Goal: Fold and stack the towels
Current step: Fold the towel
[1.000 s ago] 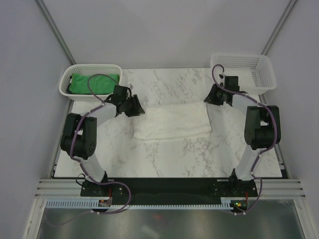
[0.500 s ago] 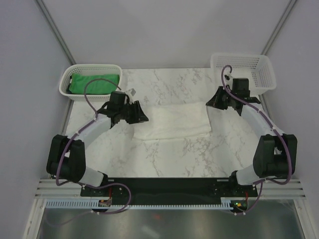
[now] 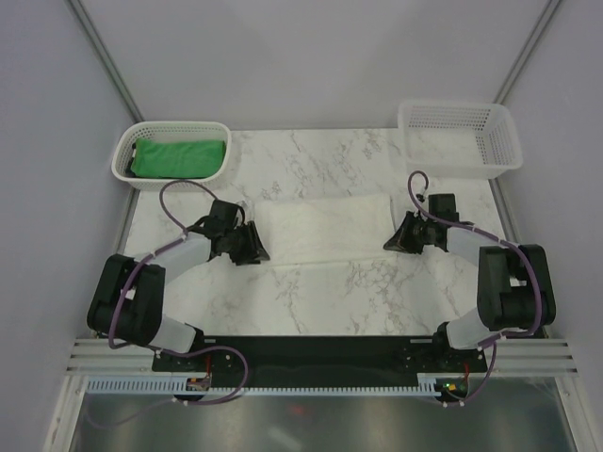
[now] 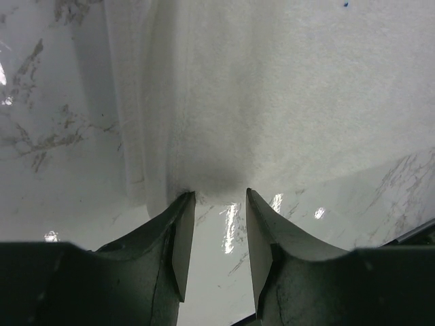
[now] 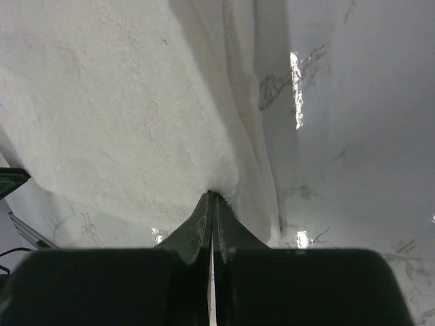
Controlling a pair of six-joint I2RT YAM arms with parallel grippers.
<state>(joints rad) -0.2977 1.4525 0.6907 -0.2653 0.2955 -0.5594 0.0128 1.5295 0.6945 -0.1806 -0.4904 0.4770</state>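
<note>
We see the white towel (image 3: 325,229) lying flat between our grippers. Our left gripper (image 4: 219,197) stands spread at its near-left corner; our right gripper (image 5: 211,195), pressed together, touches its right edge.

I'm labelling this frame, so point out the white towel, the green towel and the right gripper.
white towel (image 3: 325,229), top external view, middle of its top
green towel (image 3: 177,158), top external view, its centre
right gripper (image 5: 211,197), right wrist view, between its shut fingertips
</note>
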